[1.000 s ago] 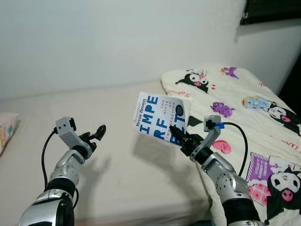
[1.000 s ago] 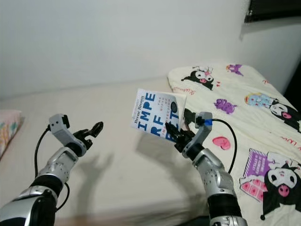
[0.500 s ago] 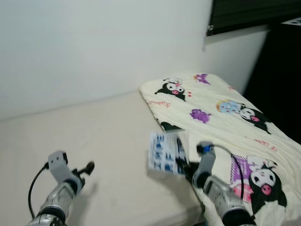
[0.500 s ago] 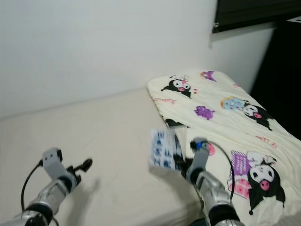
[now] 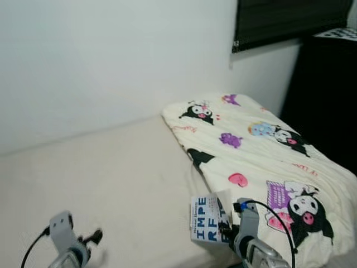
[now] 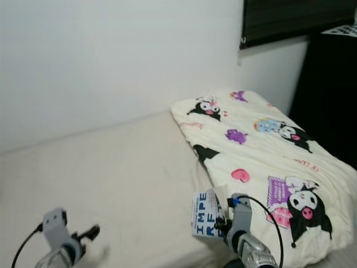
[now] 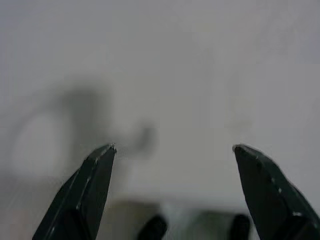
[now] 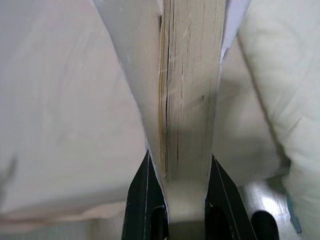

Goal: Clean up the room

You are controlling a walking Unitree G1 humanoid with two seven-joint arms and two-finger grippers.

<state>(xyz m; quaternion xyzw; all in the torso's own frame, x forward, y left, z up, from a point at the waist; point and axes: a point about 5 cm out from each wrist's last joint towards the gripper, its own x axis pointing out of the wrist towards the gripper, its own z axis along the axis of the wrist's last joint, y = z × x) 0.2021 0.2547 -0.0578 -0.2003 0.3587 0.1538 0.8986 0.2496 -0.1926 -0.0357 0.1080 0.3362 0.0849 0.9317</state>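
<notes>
A white paperback book (image 5: 207, 218) with large blue cover letters is held upright low over the bed's front edge. My right gripper (image 5: 225, 230) is shut on it. In the right wrist view the two black fingers (image 8: 145, 196) clamp the book's page edge (image 8: 187, 100) from both sides. My left gripper (image 5: 92, 237) hangs low at the left over the cream bedsheet (image 5: 106, 173), open with nothing in it. Its two black fingertips (image 7: 100, 165) stand wide apart in the left wrist view.
A folded cream blanket (image 5: 262, 151) printed with cartoon characters lies along the right of the bed. A white wall stands behind. A dark window blind (image 5: 290, 19) and dark furniture (image 5: 329, 95) are at the far right.
The camera has swung up and to the right, so both arms now sit lower in the picture. The right gripper still holds the book; the left stays open.
</notes>
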